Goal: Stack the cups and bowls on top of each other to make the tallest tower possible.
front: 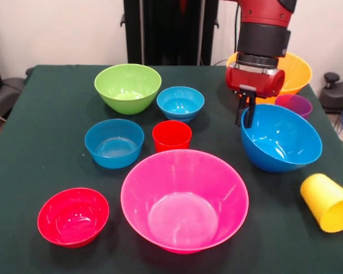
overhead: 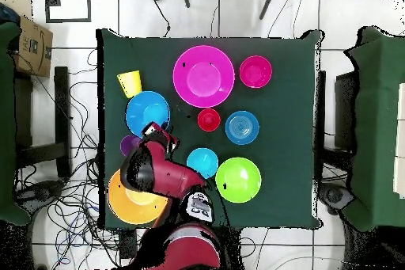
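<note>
My gripper (front: 247,116) hangs over the far rim of the large blue bowl (front: 281,138). Its two dark fingers point down close together with the bowl's rim between them; from the front view I read them as closed or nearly so, though the angle is poor and I would not swear to it. They straddle the rim, one inside the bowl and one outside, and I cannot tell whether they touch it.

Right behind that bowl stand the purple cup (front: 294,104) and the orange bowl (front: 291,72), partly hidden by my arm. Further out across the table are the small light-blue bowl (front: 180,103), the green bowl (front: 127,87), the red cup (front: 171,136) and the medium blue bowl (front: 114,142). Nearest the camera sit the big pink bowl (front: 184,200) and the small red bowl (front: 73,216). The yellow cup (front: 327,202) lies on its side at the table's edge.

No tower exists yet; every piece stands apart on the green cloth (front: 34,114).

I judge these pieces to be light, stiff, glossy plastic, so they will likely slip. A pinch across the thin rim wall looks like the best hold.
</note>
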Tool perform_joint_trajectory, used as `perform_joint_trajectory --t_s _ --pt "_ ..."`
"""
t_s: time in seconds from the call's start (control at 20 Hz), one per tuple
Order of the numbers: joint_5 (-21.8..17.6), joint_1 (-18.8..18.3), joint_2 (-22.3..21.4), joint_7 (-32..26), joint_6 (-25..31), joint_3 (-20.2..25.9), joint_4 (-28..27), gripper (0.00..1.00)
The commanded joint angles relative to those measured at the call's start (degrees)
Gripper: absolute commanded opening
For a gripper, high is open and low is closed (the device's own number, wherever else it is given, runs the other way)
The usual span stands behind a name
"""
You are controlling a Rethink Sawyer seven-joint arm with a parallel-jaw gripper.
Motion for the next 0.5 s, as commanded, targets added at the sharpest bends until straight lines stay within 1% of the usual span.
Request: perform_joint_trajectory --t_s 0.05,0.35,0.5 --pt "-4.2 -3.1 -1.1 7.9 7.5 7.8 3.2 0.00" --pt "-7.4 -7.3 -4.0 6.8 10.3 10.5 5.3 0.00" --pt "-8.5 -8.8 -4.7 6.1 11.5 11.3 5.7 0.00"
